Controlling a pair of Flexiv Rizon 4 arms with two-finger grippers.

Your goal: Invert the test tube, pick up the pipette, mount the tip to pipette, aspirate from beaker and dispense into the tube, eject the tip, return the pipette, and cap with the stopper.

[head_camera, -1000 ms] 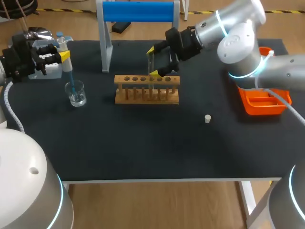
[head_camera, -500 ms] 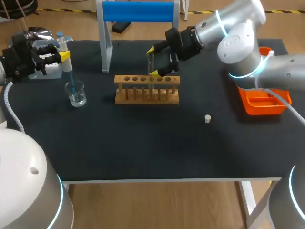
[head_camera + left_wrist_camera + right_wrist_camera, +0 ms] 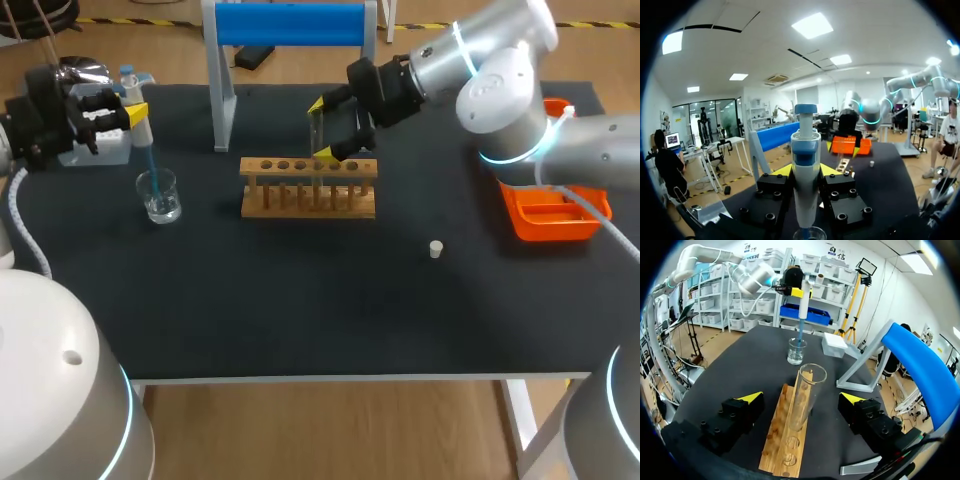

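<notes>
While the left end effector (image 3: 136,115) clamps the pipette (image 3: 805,190), tip in the beaker (image 3: 161,198) beneath, aspiration seems underway. Next, it must lift toward the test tube (image 3: 804,400), untouched inside the wide-open right end effector (image 3: 321,128).

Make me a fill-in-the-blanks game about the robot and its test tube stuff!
1. The left gripper holds the ____ over the beaker.
2. The test tube stands in the ____ rack.
3. The right gripper is ____, its fingers not touching the tube.
4. The tray near the right arm is coloured ____.
Missing words: pipette, wooden, open, orange.
</notes>
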